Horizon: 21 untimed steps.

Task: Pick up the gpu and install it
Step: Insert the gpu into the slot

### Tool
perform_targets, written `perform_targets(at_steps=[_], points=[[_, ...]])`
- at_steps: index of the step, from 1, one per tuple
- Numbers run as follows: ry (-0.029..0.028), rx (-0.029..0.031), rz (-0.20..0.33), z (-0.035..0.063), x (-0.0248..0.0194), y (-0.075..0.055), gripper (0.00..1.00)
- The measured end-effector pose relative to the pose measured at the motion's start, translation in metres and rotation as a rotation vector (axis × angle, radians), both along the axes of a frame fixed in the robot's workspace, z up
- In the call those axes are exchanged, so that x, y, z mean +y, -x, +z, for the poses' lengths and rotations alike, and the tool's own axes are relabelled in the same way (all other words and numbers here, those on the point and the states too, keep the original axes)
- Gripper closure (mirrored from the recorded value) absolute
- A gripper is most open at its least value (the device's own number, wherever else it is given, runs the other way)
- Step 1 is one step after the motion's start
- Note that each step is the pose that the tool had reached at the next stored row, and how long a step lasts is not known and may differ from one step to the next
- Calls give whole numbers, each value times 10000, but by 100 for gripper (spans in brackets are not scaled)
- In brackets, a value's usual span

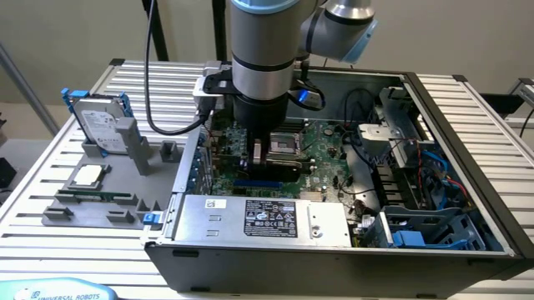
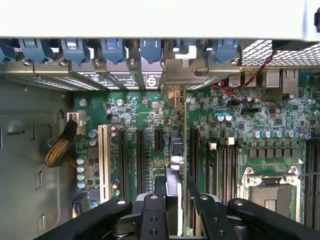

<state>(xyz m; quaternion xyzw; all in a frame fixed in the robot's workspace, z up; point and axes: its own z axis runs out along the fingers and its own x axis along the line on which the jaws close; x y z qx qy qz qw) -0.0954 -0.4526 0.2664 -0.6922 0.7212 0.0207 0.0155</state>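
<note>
From the exterior view you have one arm reaching down into the one open computer case that stands on the table. Its claw is low over the motherboard, near the middle of the case. Outside the case, towards the exterior view's left, one hard drive in a blue frame stands in a grey fixture. It is well apart from the claw.

In the wrist view you can see the one gpu edge-on, upright between the claw's two fingers. The claw is clenched on the card. This is the relation to watch: the card's long axis runs straight away from the claw towards the case's rear wall. Its silver bracket is at that wall, in line with the row of blue latches. The card's lower edge runs along the motherboard, parallel to the expansion slots, with one white slot off to one side. You cannot tell whether the edge is fully seated in its slot.
</note>
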Motion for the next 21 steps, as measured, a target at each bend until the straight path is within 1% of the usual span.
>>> perform_targets(at_steps=[10, 17, 21], points=[[3, 0, 2, -39, 5, 30, 73], [6, 0, 1, -57, 33, 40, 73], [27, 1, 1, -73, 38, 43, 73]])
